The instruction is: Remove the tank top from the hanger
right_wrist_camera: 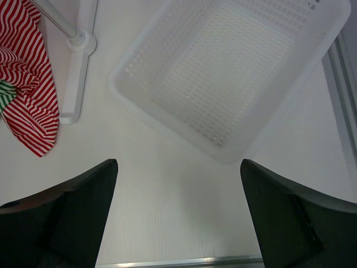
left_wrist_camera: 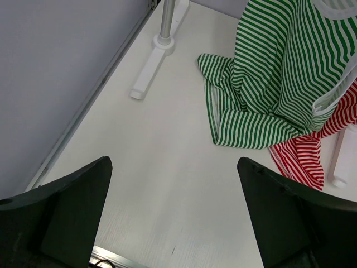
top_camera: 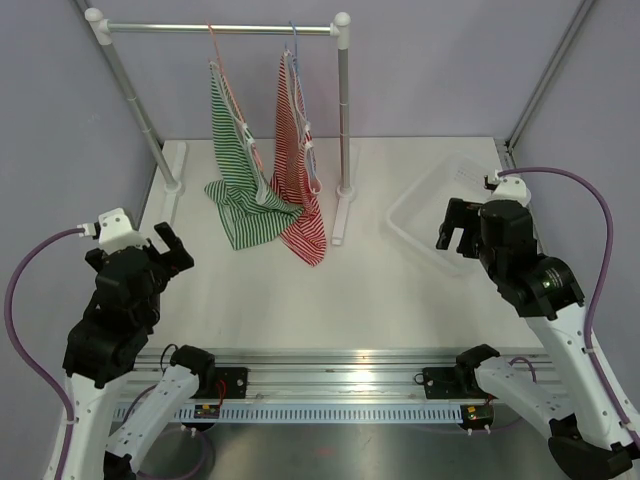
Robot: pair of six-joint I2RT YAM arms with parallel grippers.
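Left end effector [top_camera: 172, 248] and right end effector [top_camera: 452, 226] gape empty; green tank top [top_camera: 235, 150] mostly hides hanger [top_camera: 213, 45].

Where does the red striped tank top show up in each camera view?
Top external: red striped tank top hangs at upper centre.
Left wrist: at the right edge.
Right wrist: in the upper left corner.
Shared landmark: the rack's right foot, beside the top in every view.

A white perforated basket [right_wrist_camera: 223, 72] sits on the table [top_camera: 380, 300] just ahead of my right gripper [top_camera: 455, 228]. Well ahead of my left gripper [top_camera: 172, 250] stands a white rack [top_camera: 220, 29], one foot ahead and slightly left.
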